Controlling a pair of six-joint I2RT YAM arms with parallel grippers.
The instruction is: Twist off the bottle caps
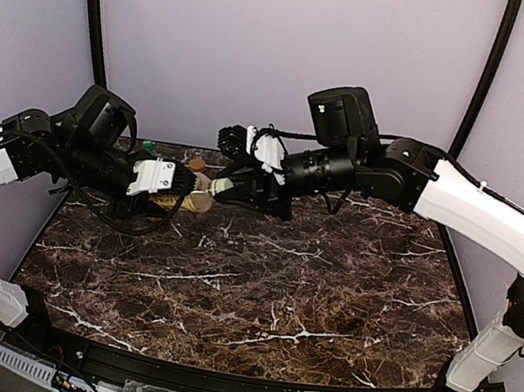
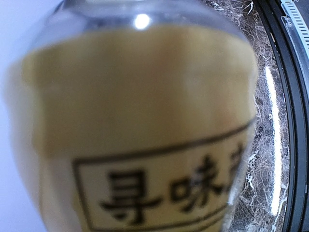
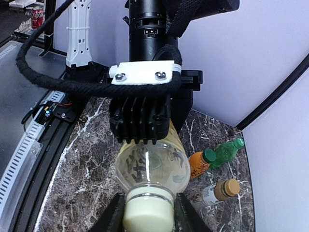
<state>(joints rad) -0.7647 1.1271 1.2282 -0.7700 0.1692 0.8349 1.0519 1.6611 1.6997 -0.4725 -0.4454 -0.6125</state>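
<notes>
Above marble [image 1: 274, 300], cap [image 3: 147, 211] in right pincer [image 3: 148, 220]

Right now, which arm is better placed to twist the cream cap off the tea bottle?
The right gripper: its fingers straddle the cream-white cap, while the left gripper clamps the tea bottle.

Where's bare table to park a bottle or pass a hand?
Free: the dark marble tabletop between the near edge and the tall yellow tea bottle, plus the right side beneath the right arm. Crowded: the far-left corner, where the left hand grips that bottle, the right hand its cream-white cap, with the orange juice bottle, slim green bottle and short brown bottle behind.
</notes>
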